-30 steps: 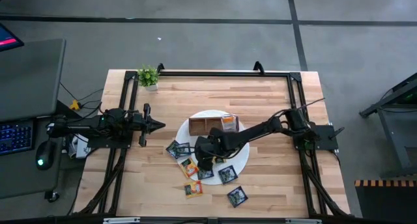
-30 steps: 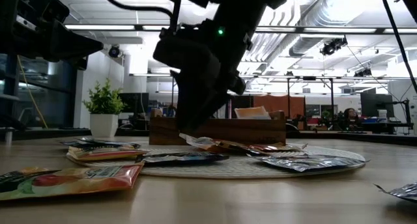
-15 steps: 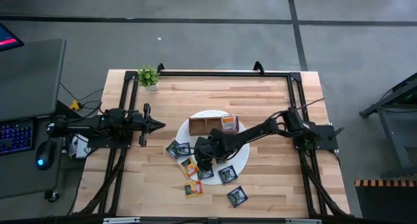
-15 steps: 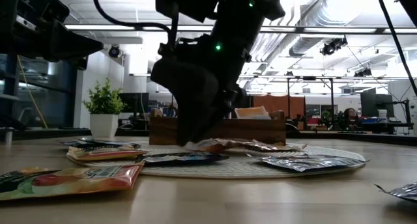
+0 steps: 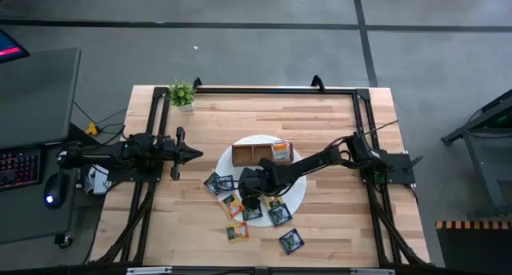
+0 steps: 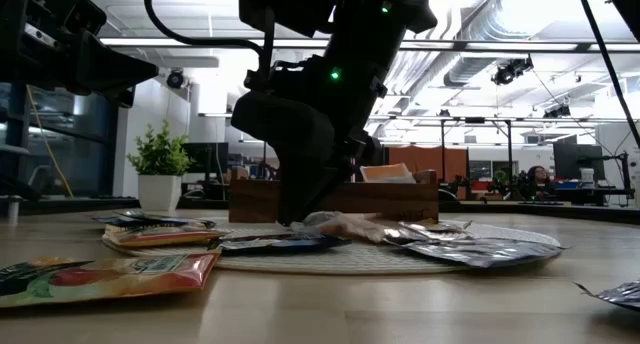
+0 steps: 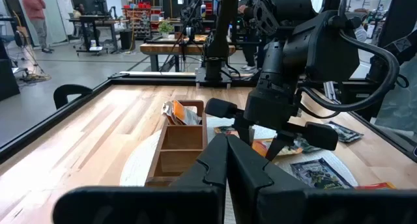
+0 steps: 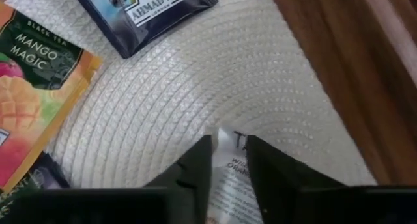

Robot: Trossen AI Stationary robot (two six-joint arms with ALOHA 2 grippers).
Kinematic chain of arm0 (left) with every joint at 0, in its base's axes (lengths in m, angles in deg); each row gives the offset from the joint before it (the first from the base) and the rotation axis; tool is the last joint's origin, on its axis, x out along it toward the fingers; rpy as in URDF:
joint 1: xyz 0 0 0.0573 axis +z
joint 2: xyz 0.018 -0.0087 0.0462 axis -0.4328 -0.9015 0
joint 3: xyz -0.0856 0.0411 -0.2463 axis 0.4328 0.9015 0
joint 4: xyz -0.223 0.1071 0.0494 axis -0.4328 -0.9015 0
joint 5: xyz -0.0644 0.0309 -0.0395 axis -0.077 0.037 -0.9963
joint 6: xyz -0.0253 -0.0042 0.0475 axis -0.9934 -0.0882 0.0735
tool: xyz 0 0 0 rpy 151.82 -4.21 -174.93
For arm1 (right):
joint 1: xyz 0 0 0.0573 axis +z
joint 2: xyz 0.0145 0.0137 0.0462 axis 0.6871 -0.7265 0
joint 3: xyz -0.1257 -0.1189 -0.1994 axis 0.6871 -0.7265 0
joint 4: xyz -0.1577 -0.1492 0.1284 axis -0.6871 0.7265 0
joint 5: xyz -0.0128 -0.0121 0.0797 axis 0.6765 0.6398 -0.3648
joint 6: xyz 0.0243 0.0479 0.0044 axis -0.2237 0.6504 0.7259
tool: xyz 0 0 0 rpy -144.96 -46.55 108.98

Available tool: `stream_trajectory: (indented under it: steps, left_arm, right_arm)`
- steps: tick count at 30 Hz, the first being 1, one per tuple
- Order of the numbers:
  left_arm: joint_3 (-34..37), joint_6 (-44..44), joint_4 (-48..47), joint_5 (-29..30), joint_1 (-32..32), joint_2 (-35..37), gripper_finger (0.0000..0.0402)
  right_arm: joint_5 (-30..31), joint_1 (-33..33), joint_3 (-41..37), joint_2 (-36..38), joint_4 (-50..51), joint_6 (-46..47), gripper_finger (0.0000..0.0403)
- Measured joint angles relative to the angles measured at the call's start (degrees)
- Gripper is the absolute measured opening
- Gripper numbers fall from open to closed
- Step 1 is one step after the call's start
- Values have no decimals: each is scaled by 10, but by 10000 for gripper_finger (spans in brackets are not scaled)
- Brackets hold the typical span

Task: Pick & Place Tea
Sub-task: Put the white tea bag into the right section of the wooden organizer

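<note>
White paper shows between my right gripper's [image 8: 228, 160] fingers: they pinch a pale tea sachet [image 8: 231, 175] lying on the woven mat [image 8: 195, 87], beside the wooden box [image 5: 262, 153]. Since a second ago the gripper has dropped onto it, so lifting comes next. My left gripper [image 7: 228, 168], pressed together, waits apart.

Light wood-plank table [image 5: 320, 115], black frame rail round its edges. Small potted plant [image 5: 182, 93] at the far-left corner. Round white woven mat [image 5: 298, 197] mid-table, toward the near edge. Tea sachets directly on the wood: dark one [image 5: 214, 183] touching the mat's left rim, orange one [image 5: 237, 233] and dark one [image 5: 290, 241] near the near edge.
</note>
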State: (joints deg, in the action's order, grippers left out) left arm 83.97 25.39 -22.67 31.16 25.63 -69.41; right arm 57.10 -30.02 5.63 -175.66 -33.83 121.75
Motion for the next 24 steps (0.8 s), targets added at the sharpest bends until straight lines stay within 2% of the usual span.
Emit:
stream_trajectory:
  steps: [4,6,14,20,24]
  left_arm:
    - [0,0,0,0,0,0,1]
    - [0,0,0,0,0,0,1]
    - [0,0,0,0,0,0,1]
    - [0,0,0,0,0,0,1]
    - [0,0,0,0,0,0,1]
  right_arm:
    - [-12,0,0,0,0,4,24]
    - [-19,0,0,0,-1,0,7]
    - [-3,0,10,3,9,1,1]
    - [73,0,82,6,83,-27,1]
    - [164,1,143,6,160,-3,1]
